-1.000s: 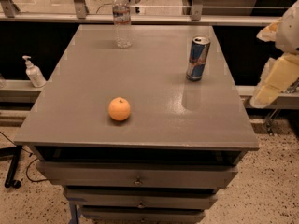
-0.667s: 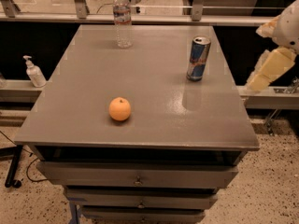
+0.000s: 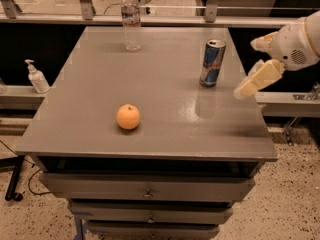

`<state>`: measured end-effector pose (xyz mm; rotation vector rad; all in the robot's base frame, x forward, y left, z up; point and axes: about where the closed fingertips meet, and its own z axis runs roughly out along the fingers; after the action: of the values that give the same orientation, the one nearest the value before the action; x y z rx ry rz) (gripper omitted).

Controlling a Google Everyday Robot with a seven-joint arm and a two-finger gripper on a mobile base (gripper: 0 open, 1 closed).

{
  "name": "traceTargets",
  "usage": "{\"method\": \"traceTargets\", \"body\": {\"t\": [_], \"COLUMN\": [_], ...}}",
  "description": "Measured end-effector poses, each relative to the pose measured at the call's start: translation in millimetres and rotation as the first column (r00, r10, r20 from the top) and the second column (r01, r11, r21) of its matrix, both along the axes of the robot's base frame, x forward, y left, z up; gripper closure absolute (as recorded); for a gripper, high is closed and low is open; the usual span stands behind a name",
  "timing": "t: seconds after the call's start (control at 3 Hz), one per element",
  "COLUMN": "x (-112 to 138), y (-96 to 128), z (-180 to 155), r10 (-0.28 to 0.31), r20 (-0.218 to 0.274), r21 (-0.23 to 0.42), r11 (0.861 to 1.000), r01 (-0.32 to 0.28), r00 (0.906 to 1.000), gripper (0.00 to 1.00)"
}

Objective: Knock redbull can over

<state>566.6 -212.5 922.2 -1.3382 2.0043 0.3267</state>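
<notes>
The can (image 3: 212,63) is found upright on the counter (image 3: 165,109), in the far right part, near the right edge. It is well apart from the orange (image 3: 128,117) at the front left and from the bottle (image 3: 131,21) at the back. The gripper (image 3: 255,80) is held just outside the counter's right edge, to the right of the can and apart from it, with its tip angled down towards the counter. The gripper is spread, not pressed together. No contact with the can is observed, and the task is judged not yet done. The step in hand is assessed as the approach. A sideways sweep to the left across the short gap is called for next. The can is best struck on its upper half, so that it is tipped rather than slid along the smooth top. A low or slow push is judged likely to shove the can upright towards the middle. Once toppled, the can may be expected to roll, so a short, controlled stroke is advised.
</notes>
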Motion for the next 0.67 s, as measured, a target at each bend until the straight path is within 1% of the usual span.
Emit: {"method": "traceTargets", "body": {"t": [0.33, 0.67], "x": [18.1, 40.2], "y": [26.8, 54.4], "z": [-19.8, -31.8], "r10": [0.042, 0.093], "r20": [0.013, 0.050], "r21": [0.146, 0.255], "r11": [0.988, 0.961], "r01": [-0.044, -0.103], "r00": [0.9990, 0.9944], "gripper": [0.00, 0.00]}}
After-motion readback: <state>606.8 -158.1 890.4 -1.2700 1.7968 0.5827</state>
